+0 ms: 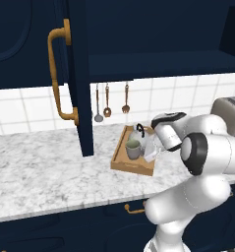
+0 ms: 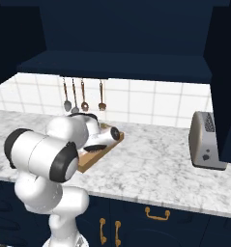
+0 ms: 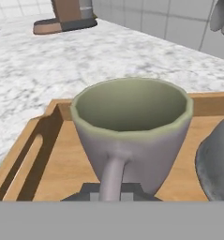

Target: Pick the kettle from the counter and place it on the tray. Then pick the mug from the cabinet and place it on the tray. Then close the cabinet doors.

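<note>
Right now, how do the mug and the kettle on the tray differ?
The mug is smaller and stands nearer the front of the tray; the kettle is larger and sits behind it. The mug is open-topped with a pale green inside and a side handle; the kettle is domed with a black arched top handle. Both are grey and upright.

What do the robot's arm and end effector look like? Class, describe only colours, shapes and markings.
The arm is made of glossy white, rounded tube-like segments, joined by dark, nearly black bands at the joints. In the right base view the same bulky white shells carry black rings. No cables, logos or lettering show. The end effector is pale at the wrist, and in the hand view its tips are small and dark grey.
</note>
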Robot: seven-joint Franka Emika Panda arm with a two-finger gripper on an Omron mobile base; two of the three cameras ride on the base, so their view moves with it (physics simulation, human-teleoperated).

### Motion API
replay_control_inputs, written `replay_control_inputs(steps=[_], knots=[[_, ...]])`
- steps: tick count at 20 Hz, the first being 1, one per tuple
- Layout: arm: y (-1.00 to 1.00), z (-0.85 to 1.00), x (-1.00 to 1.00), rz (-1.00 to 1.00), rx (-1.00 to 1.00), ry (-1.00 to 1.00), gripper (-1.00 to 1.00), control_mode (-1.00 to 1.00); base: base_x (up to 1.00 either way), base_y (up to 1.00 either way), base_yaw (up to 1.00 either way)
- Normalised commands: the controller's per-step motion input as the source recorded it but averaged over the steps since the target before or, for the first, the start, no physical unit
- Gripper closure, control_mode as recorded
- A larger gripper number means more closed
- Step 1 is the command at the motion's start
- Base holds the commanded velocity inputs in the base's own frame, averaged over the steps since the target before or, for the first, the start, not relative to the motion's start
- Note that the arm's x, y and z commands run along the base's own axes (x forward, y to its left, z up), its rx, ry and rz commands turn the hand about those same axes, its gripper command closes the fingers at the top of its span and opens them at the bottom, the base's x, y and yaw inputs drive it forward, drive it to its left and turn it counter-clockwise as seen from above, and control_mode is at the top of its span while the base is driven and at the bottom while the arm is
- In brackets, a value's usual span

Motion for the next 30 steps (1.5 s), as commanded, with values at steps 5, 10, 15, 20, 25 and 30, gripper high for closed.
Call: replay_control_inputs(steps=[5,10,15,20,25,30], knots=[[0.0,-0.31,0.04,0.0,0.0,0.0,1.0,-1.0,0.0,0.0,0.0],[0.0,-0.29,0.06,0.0,0.0,0.0,1.0,-1.0,0.0,0.0,0.0],[0.0,-0.27,-0.05,0.0,0.0,0.0,-1.0,-1.0,0.0,0.0,0.0],[-0.1,-0.07,-0.13,0.0,0.0,0.0,-1.0,-1.0,0.0,0.0,0.0],[-0.17,-0.03,-0.12,0.0,0.0,0.0,-1.0,-1.0,0.0,0.0,0.0],[-0.08,0.28,-0.17,0.0,0.0,0.0,-1.0,-1.0,0.0,0.0,0.0]])
